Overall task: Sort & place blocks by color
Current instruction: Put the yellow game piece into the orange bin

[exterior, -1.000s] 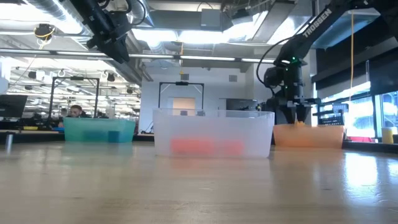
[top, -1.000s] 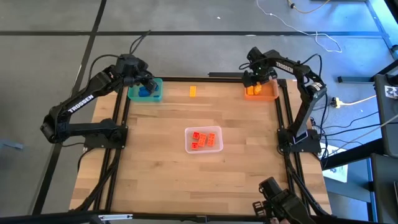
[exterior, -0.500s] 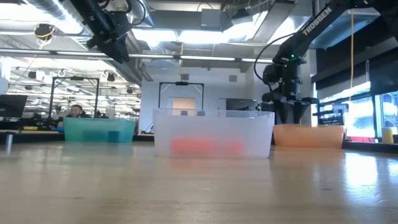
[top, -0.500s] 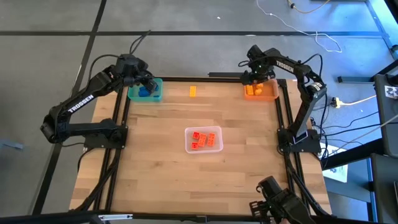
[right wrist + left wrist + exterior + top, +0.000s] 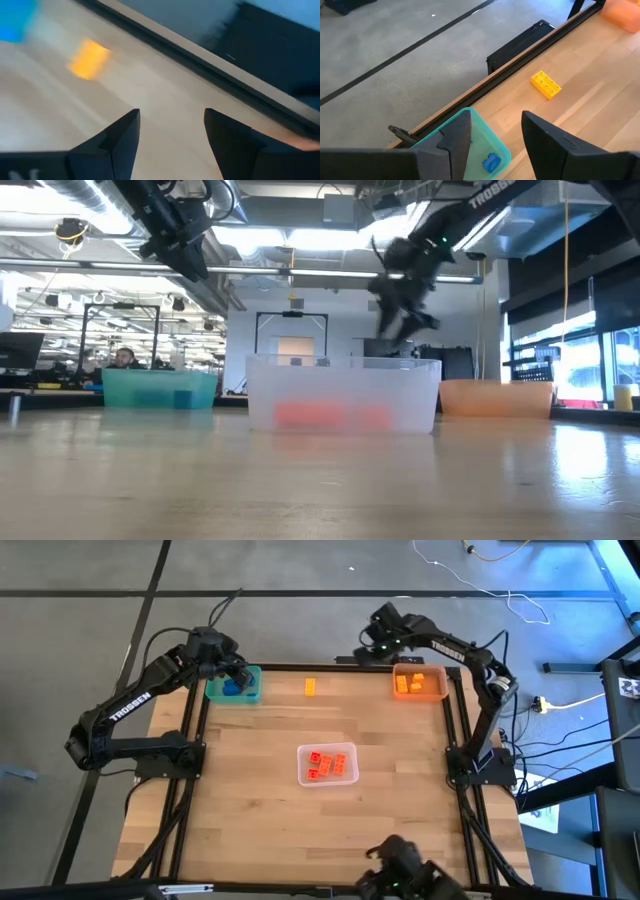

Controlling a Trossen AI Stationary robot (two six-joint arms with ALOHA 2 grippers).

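While both arms hang at the table's far edge, the blocks lie as follows.

Left gripper (image 5: 492, 137): raised above the teal bin (image 5: 235, 686) at the far left corner; fingers parted with nothing between them.

Blue block (image 5: 491, 162): on the floor of the teal bin, directly below the left gripper's gap, not touched.

Right gripper (image 5: 170, 135): just off the far edge of the table, left of the orange bin (image 5: 420, 682) in the high view; fingers apart and empty.

Yellow block (image 5: 311, 687): alone on the bare wood near the far edge, between the teal bin and the orange bin; ahead of the right gripper's fingers and apart from them, a blurred patch in the right wrist view.

Orange blocks (image 5: 407, 683): inside the orange bin, beside the right gripper and clear of it; probably two or three, the count is hard to read.

Red-orange blocks (image 5: 325, 763): clustered in the clear bin (image 5: 328, 764) at mid-table, well apart from both grippers.
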